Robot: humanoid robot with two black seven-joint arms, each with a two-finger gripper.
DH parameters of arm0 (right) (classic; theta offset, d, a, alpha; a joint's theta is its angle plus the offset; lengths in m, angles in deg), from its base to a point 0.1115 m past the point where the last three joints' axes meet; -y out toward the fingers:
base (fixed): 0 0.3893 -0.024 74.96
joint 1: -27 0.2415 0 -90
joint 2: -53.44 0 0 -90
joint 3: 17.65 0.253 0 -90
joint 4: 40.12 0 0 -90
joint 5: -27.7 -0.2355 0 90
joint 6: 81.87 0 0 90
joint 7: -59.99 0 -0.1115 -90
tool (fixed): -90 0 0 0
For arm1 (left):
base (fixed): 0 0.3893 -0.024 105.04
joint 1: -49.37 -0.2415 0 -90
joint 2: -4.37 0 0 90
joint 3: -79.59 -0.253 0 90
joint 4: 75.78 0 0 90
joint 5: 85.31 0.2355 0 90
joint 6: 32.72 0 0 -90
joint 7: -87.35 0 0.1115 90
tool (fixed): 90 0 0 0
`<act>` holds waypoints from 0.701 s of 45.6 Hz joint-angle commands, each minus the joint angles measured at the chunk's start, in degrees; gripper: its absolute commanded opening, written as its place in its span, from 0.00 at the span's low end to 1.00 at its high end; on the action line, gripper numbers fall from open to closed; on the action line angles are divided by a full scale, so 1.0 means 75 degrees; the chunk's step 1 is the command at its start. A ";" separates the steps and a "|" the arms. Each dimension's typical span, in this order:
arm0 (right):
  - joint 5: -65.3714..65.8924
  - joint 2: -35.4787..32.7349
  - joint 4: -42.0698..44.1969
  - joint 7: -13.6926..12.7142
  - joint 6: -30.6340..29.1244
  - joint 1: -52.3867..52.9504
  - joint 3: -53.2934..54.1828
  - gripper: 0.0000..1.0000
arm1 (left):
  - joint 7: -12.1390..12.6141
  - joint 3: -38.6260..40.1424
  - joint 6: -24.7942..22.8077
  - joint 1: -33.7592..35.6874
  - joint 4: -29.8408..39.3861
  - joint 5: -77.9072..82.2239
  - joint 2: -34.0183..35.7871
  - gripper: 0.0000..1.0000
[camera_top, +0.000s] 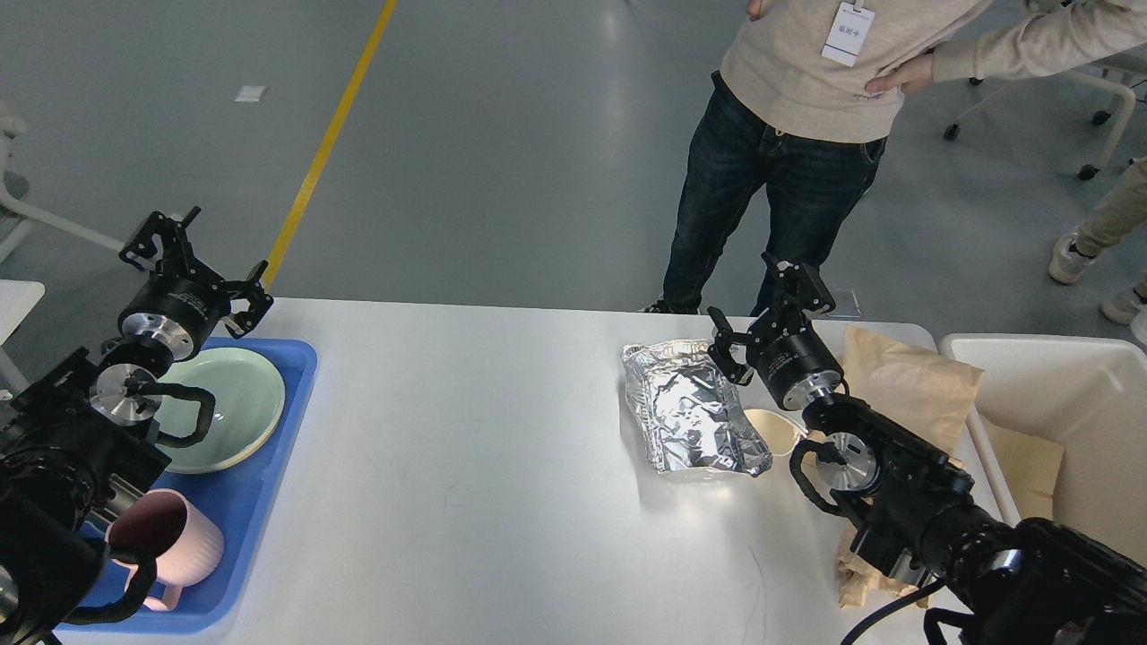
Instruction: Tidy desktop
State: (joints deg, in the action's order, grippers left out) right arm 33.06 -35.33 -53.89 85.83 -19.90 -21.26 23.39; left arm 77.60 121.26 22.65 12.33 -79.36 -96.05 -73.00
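Observation:
The white desktop (466,430) fills the lower view. A crumpled silver foil bag (690,408) lies on it right of centre, with a small cream cup (772,428) at its right edge and a brown paper bag (909,385) beyond. My right gripper (769,300) is open and empty, above the foil bag's far right corner. My left gripper (195,269) is open and empty, above the far edge of the blue tray (269,448) at the left.
The blue tray holds a pale green plate (228,403) and a pink mug (175,537). A white bin (1066,421) with brown paper inside stands at the right edge. A person in jeans (780,188) stands just behind the table's far edge.

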 commanded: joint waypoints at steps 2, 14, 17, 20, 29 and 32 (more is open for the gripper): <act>0.0000 0.0000 -0.0005 0.0000 0.0000 0.0000 0.0000 1.00 | -0.0586 -0.0002 -0.0022 -0.0008 -0.0003 -0.0009 -0.0043 0.96; 0.0000 0.0000 -0.0005 0.0000 0.0000 0.0000 0.0000 1.00 | -0.1817 -0.0002 -0.0022 -0.0148 -0.0003 -0.0009 -0.0488 0.96; 0.0000 0.0000 -0.0005 0.0000 0.0000 0.0000 0.0000 1.00 | -0.2075 -0.0002 -0.0022 -0.0160 -0.0003 -0.0009 -0.0629 0.96; 0.0000 0.0000 -0.0005 0.0000 0.0000 0.0000 0.0000 1.00 | -0.2216 -0.0002 -0.0034 -0.0148 -0.0003 -0.0009 -0.0723 0.96; 0.0000 0.0000 -0.0005 0.0000 0.0000 0.0000 0.0000 1.00 | -0.2228 -0.0002 -0.0034 -0.0113 0.0009 0.0003 -0.1238 0.96; 0.0000 0.0000 -0.0005 0.0000 0.0000 0.0000 0.0000 1.00 | -0.2228 -0.0002 -0.0034 -0.0136 0.0009 0.0003 -0.1414 0.96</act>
State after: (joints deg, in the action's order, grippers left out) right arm 33.05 -35.33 -53.92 85.83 -19.90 -21.25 23.39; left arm 60.92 121.25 22.39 11.48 -79.31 -96.11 -81.19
